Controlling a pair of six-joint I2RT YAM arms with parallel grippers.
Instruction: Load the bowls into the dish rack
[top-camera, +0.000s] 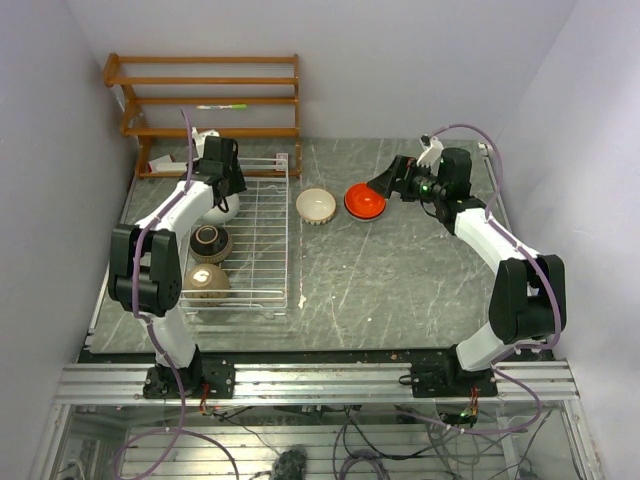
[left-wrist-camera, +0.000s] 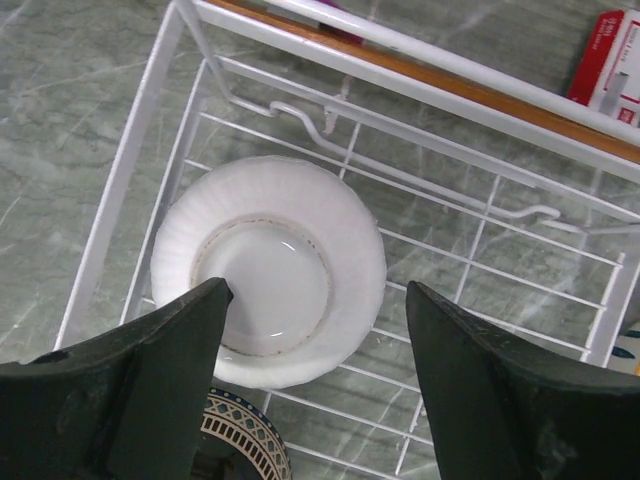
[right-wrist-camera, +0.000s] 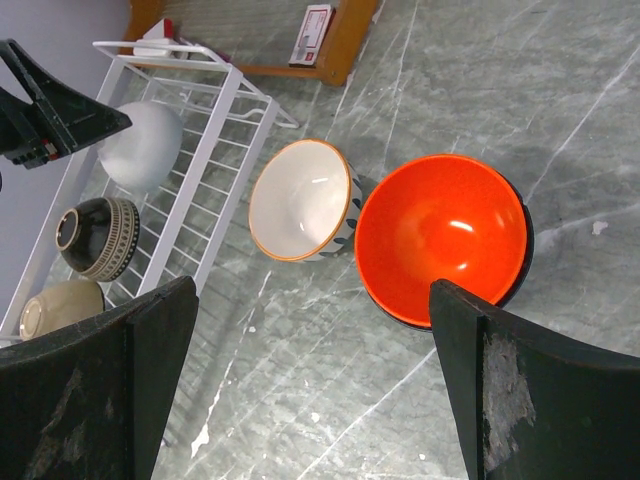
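The white wire dish rack (top-camera: 270, 240) lies on the left of the table with three bowls in it. A cream-white ribbed bowl (left-wrist-camera: 268, 268) rests upside down at its far end. My left gripper (left-wrist-camera: 318, 288) hangs open just above that bowl, holding nothing. In front of it sit a black-brown patterned bowl (top-camera: 211, 242) and a tan bowl (top-camera: 207, 283). A white bowl with blue pattern (right-wrist-camera: 300, 200) and an orange-red bowl (right-wrist-camera: 440, 240) stand upright on the table, right of the rack. My right gripper (right-wrist-camera: 315, 300) is open above the table beside the orange-red bowl.
A brown wooden slatted shelf (top-camera: 205, 100) stands against the back wall behind the rack, with a red and white box (left-wrist-camera: 610, 65) by its foot. The rack's right half (top-camera: 262, 200) holds no bowls. Walls close in on both sides.
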